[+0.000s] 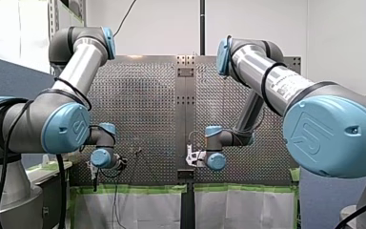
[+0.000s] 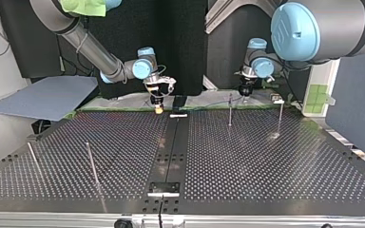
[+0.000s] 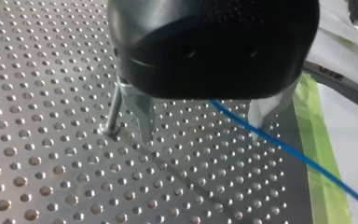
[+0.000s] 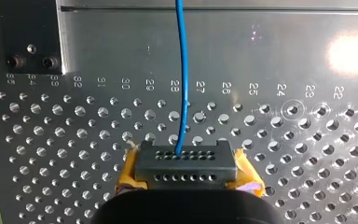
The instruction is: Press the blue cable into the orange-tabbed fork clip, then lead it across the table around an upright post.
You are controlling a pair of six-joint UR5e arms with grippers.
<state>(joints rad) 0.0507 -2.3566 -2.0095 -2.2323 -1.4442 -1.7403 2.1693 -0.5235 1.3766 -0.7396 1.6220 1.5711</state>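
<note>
Running out of the black perforated block point(image 4: 186, 173), which is clamped between the yellow pads point(image 4: 128, 170) of my right gripper point(image 4: 186, 157), the blue cable point(image 4: 182, 70) leads straight over the perforated table point(image 4: 284, 154) at its far edge. My left gripper point(image 3: 200, 128): metal fingers point(image 3: 142, 119) spread wide, holding nothing; the cable passes loosely between them, close to one. Upright post point(image 3: 114, 109): just beside the other finger, outside the gap. Green tape point(image 3: 317, 158): along the table edge, crossed by the cable. Further posts in the top view: one far right point(image 2: 280, 118), two near left point(image 2: 92, 164). Cable hard to make out in the top and front views; the left gripper's body hides part of its run.
</note>
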